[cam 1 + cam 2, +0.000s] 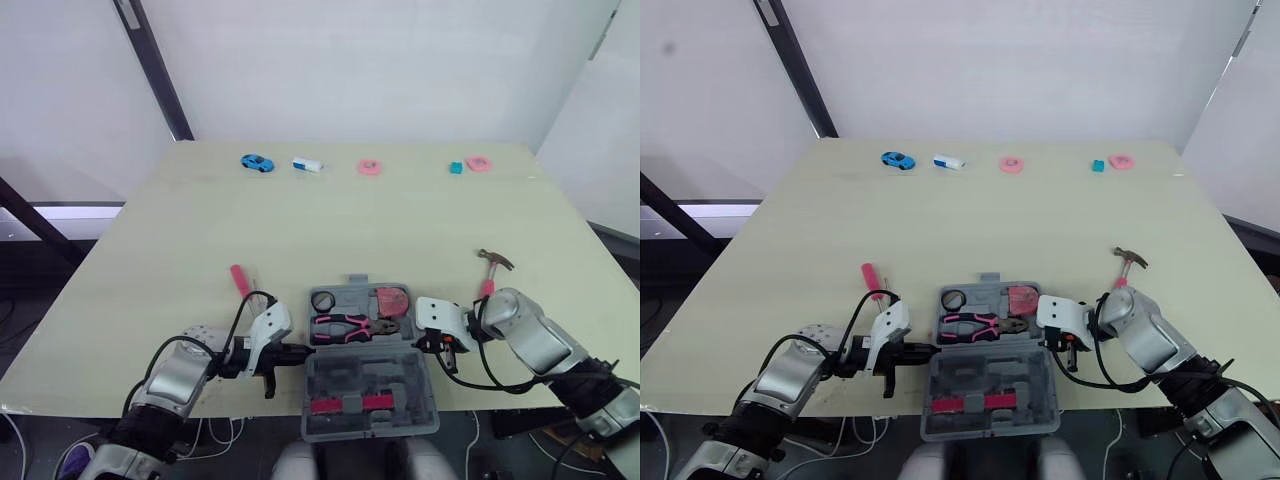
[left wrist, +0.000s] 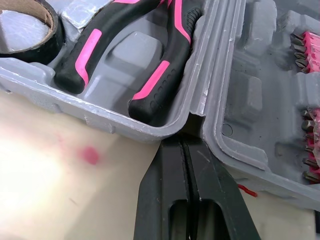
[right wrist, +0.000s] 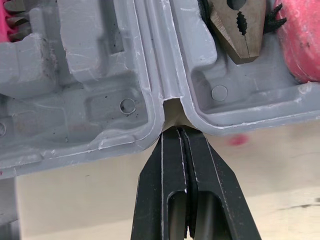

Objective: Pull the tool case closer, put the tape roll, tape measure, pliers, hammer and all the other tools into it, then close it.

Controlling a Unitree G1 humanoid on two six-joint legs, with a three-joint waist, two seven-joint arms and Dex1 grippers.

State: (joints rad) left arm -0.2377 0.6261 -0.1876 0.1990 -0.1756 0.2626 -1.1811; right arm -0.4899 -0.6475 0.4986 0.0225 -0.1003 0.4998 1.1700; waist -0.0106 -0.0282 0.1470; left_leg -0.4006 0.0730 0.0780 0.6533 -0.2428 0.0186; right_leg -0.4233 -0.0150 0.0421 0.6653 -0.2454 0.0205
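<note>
The grey tool case (image 1: pixel 366 381) lies open at the table's front edge, its lid half hanging over the edge. In its tray are the pink-and-black pliers (image 1: pixel 350 326), a black tape roll (image 1: pixel 323 300) and a pink tape measure (image 1: pixel 393 299). The hammer (image 1: pixel 493 265) lies on the table to the right of the case, and a pink screwdriver (image 1: pixel 240 279) to the left. My left gripper (image 2: pixel 186 140) is shut, with its tips in the notch of the left hinge. At the right hinge notch my right gripper (image 3: pixel 180 131) is also shut, beside the pliers' head (image 3: pixel 240 30).
Along the far edge lie a blue toy car (image 1: pixel 257 162), a white object (image 1: pixel 307 164), two pink items (image 1: pixel 369 167) (image 1: pixel 478 162) and a teal block (image 1: pixel 455 168). Pink bits (image 1: pixel 350 403) sit in the lid. Bare tabletop stretches behind the case.
</note>
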